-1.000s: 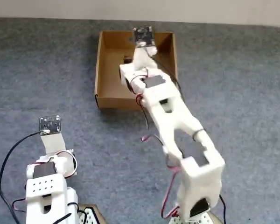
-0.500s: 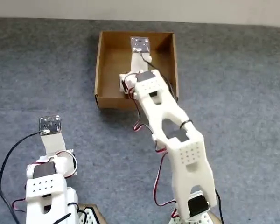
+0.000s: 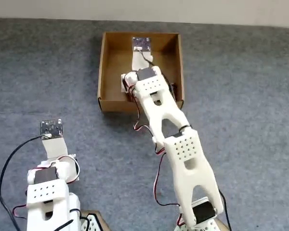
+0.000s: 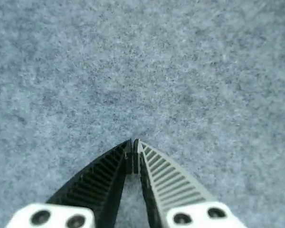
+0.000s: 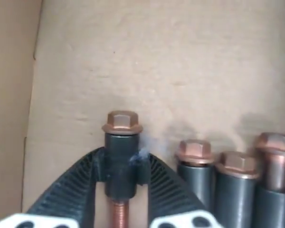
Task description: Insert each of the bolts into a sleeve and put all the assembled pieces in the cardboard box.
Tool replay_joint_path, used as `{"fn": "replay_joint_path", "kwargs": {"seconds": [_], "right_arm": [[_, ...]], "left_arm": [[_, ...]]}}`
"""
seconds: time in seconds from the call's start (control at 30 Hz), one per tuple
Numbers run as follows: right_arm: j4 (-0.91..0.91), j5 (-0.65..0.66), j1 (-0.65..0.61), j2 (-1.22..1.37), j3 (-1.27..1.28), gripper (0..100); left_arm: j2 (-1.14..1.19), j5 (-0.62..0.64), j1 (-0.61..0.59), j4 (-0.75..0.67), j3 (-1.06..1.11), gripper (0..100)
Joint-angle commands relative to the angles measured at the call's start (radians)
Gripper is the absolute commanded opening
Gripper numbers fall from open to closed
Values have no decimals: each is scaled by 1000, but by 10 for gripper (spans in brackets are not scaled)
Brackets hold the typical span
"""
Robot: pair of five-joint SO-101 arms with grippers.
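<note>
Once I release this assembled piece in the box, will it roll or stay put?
Probably rolls a little: its sleeve is round. The hex head and the neighbouring pieces should stop it. Looks rigid metal.

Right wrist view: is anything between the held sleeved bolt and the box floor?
Nothing visible does. The right gripper holds the copper bolt in its dark sleeve over bare brown cardboard box floor; three other sleeved bolts lie beside it.

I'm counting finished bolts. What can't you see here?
High view: the right arm covers part of the cardboard box floor, hiding the pieces.
Right wrist view: the frame edge cuts off the held piece in the right gripper and three assembled pieces beside it; more may lie beyond.
</note>
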Motion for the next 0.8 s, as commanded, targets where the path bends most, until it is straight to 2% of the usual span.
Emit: {"fn": "replay_joint_path", "kwargs": {"seconds": [0.0,0.1,0.33,0.43,0.57,0.67,0.77], "right_arm": [[77,-12,1,8,-143,123],[150,-12,1,25,-211,199],[180,-8,18,36,-325,179],[179,-8,16,39,-371,139],[179,-8,16,39,-401,9],[242,-6,27,24,-410,14],[409,-6,47,-16,-555,7]], "left_arm": [[-8,-3,-12,-11,-2,42],[-8,-3,-12,-11,-2,42],[-8,-3,-13,-9,-2,42],[-8,-3,-13,-9,-2,42],[-8,-3,-13,-9,-2,42],[-8,-3,-13,-9,-2,42],[-8,-3,-13,-9,-2,42]]}}
